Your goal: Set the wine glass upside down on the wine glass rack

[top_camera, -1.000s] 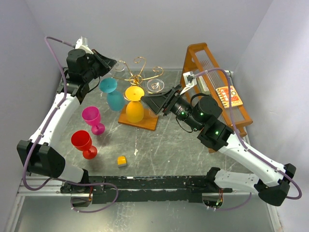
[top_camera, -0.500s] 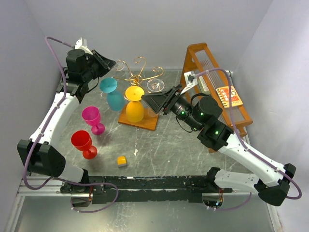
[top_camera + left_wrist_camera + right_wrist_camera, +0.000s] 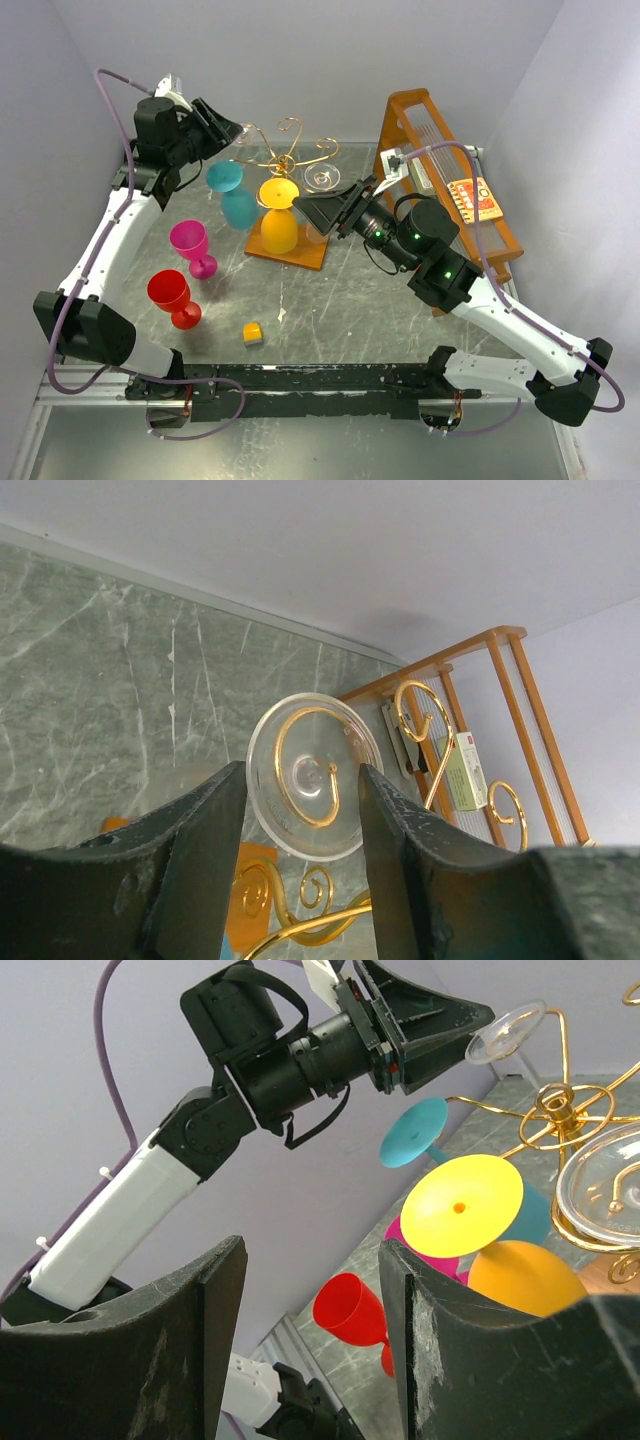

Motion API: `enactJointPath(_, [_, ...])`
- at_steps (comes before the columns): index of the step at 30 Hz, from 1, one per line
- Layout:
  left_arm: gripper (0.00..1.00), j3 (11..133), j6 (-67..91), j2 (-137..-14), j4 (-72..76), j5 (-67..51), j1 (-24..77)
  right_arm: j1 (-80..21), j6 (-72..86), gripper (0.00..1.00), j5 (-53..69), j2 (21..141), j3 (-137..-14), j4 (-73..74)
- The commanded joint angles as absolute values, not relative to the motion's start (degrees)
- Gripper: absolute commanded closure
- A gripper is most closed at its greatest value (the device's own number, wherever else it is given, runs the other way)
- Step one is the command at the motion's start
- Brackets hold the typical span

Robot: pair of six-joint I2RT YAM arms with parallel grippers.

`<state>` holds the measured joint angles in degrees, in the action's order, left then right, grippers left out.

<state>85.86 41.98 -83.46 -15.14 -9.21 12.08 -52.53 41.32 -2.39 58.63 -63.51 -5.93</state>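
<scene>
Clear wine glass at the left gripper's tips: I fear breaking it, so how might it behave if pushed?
Probably fragile: the clear wine glass looks thin and transparent. Likely slippery, being smooth and glossy. A push could swing it or slide it off, since only a thin gold curl of the wine glass rack crosses its foot.

Teal glass (image 3: 236, 200), yellow glass (image 3: 279, 225) crowd wine glass rack (image 3: 308, 254) front; table (image 3: 350, 300) right of red glass (image 3: 172, 295) open.
</scene>
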Motion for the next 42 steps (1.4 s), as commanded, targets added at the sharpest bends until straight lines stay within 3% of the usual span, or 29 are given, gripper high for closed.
enactJointPath(1, [0.41, 89.3, 39.4, -83.1, -19.4, -8.0, 11.5, -52.2, 41.5, 0.45, -3.1, 57.6, -62.7, -7.2])
enactJointPath(7, [0.38, 89.6, 34.3, -78.5, -25.8, -4.4, 11.4, -52.2, 40.2, 0.45, -2.5, 57.1, -62.6, -7.4])
enactJointPath(15, [0.21, 77.6, 29.0, -64.2, -36.7, 12.4, 11.4, -52.2, 39.7, 0.45, -0.9, 57.7, -62.1, -8.4])
enactJointPath(19, [0.19, 70.3, 29.4, -57.1, -40.4, 16.1, 11.4, -52.3, 40.2, 0.45, -0.5, 58.1, -61.2, -9.7])
enactJointPath(26, [0.24, 62.0, 33.8, -53.7, -44.8, 23.9, 11.3, -52.2, 41.2, 0.45, 0.3, 58.6, -59.4, -12.5])
enactJointPath(34, [0.31, 54.6, 38.8, -57.5, -42.7, 24.3, 6.7, -52.2, 40.0, 0.45, -1.6, 57.7, -60.0, -10.7])
enactJointPath(42, [0.46, 46.3, 38.9, -58.4, -32.2, 9.5, -0.5, -52.2, 38.7, 0.45, -2.2, 57.2, -60.6, -10.0])
